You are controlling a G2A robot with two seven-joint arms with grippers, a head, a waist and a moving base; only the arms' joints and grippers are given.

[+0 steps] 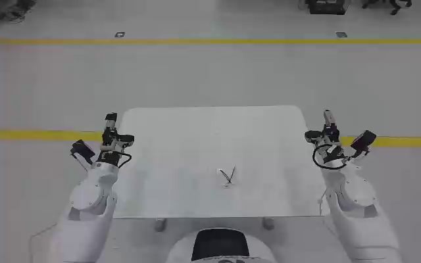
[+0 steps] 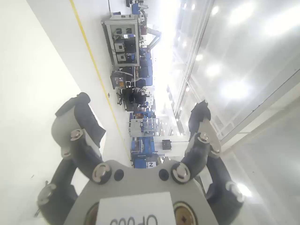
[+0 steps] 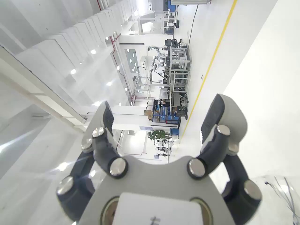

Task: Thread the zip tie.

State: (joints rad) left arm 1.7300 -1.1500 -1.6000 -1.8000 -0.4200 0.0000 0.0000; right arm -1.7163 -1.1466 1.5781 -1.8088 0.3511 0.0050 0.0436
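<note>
Beyond table (image 1: 191, 135) and zip tie (image 1: 227, 176), yellow floor lines (image 1: 210, 41)

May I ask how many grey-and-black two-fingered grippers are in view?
2. The left gripper hangs open off the white table's left edge; the right gripper hangs open off its right edge.

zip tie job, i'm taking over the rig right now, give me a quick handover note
Left gripper: open, empty, just outside the table's left edge.
Right gripper: open, empty, beyond the table's right edge.
Zip tie: lies on the table near the front edge, about mid-width, as a thin dark V, apart from both grippers.
Done: nothing; the tie is not grasped and looks unthreaded.
Left: pick it up, feed the tail through the head.
</note>
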